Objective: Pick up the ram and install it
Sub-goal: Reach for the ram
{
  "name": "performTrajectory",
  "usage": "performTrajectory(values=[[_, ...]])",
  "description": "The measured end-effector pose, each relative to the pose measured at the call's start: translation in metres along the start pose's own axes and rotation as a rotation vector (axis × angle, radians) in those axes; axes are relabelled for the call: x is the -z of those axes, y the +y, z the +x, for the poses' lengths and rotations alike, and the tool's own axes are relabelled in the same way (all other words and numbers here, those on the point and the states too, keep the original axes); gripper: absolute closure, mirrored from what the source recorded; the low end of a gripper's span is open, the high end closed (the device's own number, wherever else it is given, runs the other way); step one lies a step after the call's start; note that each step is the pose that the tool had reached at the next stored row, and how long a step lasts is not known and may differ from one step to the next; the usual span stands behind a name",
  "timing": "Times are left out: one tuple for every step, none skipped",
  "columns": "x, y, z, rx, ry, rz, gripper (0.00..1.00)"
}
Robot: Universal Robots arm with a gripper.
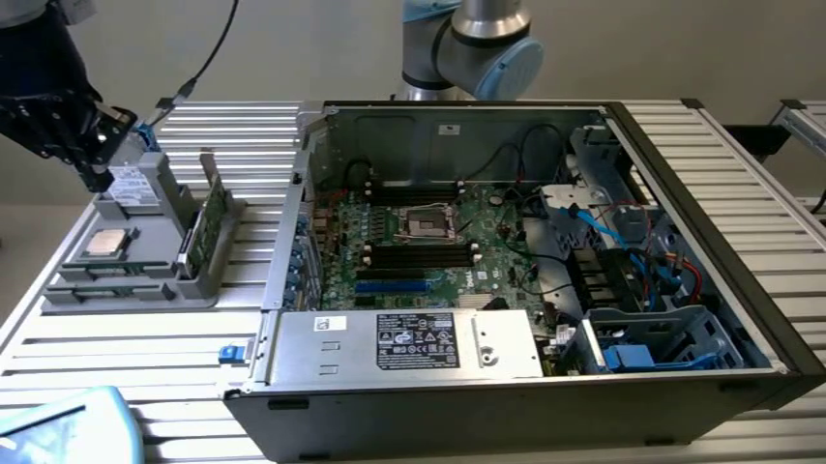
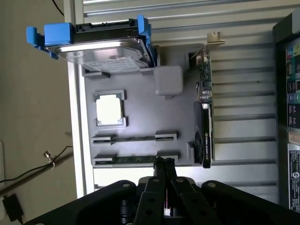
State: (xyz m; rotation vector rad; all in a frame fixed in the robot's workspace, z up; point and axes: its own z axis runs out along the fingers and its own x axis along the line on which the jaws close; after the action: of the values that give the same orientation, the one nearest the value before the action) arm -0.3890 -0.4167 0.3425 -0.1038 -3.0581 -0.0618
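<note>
Open computer case (image 1: pixel 516 416) on slatted table (image 1: pixel 116 362); grey rack (image 2: pixel 140 117) holds processor (image 2: pixel 110 109), blue-caddied hard drive (image 2: pixel 101 51), upright expansion card (image 2: pixel 206 126).

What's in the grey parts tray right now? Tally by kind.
In the grey tray:
Hard drive in blue caddy: 1
CPU: 1
Ram sticks: 2
Upright expansion card: 1, as far as its edge-on view tells
Total: 5
</note>
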Motion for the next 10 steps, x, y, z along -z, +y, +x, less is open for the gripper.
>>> performTrajectory(values=[[-0.0007,-0.0015,0.001,0.000,0.0016,0.0002,0.90],[-0.0015,-0.0031,0.003,0.001,0.0031,0.0003,0.90],[-0.0021,-0.0046,0.003,0.001,0.0050,0.0005,0.90],[-0.0028,-0.0062,0.004,0.002,0.0070,0.0006,0.90],[-0.0034,-0.0080,0.004,0.003,0.0097,0.0009,0.90],[-0.0040,-0.0099,0.005,0.003,0.0125,0.0012,0.90],[-0.0047,-0.0118,0.005,0.004,0.0153,0.0014,0.90],[-0.0053,-0.0136,0.005,0.005,0.0183,0.0017,0.90],[-0.0062,-0.0154,0.006,0.006,0.0215,0.0020,0.90],[-0.0070,-0.0169,0.006,0.007,0.0253,0.0024,0.90]])
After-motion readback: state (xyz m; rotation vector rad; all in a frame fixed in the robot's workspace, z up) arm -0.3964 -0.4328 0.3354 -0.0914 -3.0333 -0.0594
